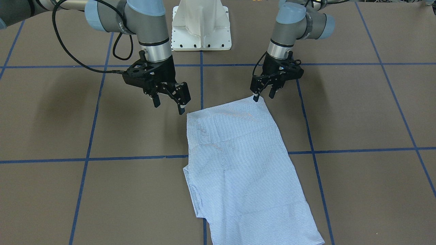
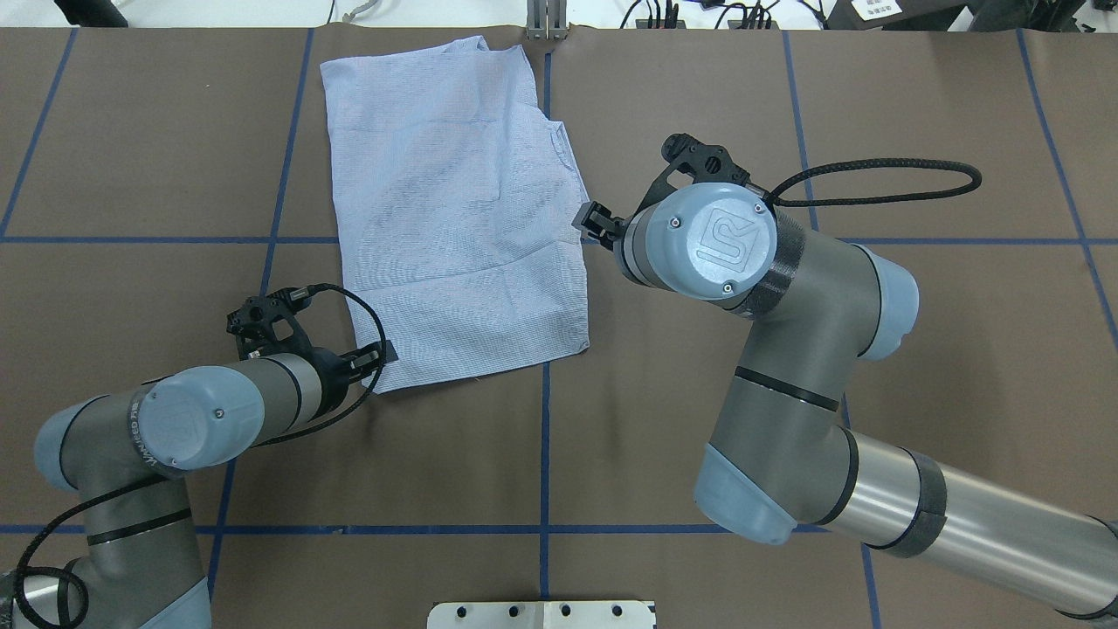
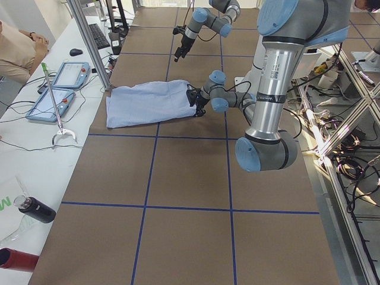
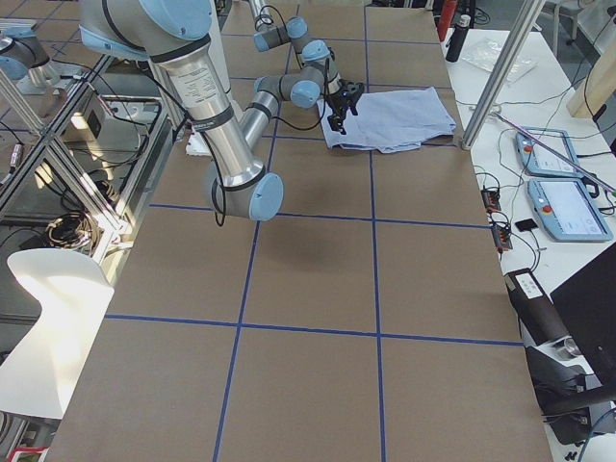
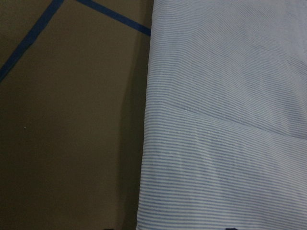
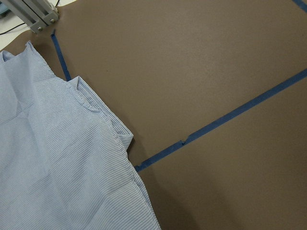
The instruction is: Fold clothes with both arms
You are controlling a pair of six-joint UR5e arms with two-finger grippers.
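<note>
The light blue-and-white striped shirt (image 1: pixel 238 163) lies folded into a long flat rectangle on the brown table, running from mid-table to the operators' edge (image 2: pixel 454 218). My left gripper (image 1: pixel 263 96) is open, low at the shirt's near corner, with one fingertip (image 1: pixel 255 98) at the cloth's edge (image 2: pixel 377 355). The left wrist view shows only the shirt's side edge (image 5: pixel 225 120). My right gripper (image 1: pixel 168 106) is open and empty, just off the shirt's other near corner (image 2: pixel 594 218). The right wrist view shows the shirt's folded edge (image 6: pixel 57 167).
The white pedestal base (image 1: pixel 201 30) stands behind the grippers. Blue tape lines (image 1: pixel 136 157) cross the brown table. An aluminium post (image 2: pixel 546 17) stands at the far edge beside the shirt. Tablets (image 3: pixel 59 89) lie on the operators' desk.
</note>
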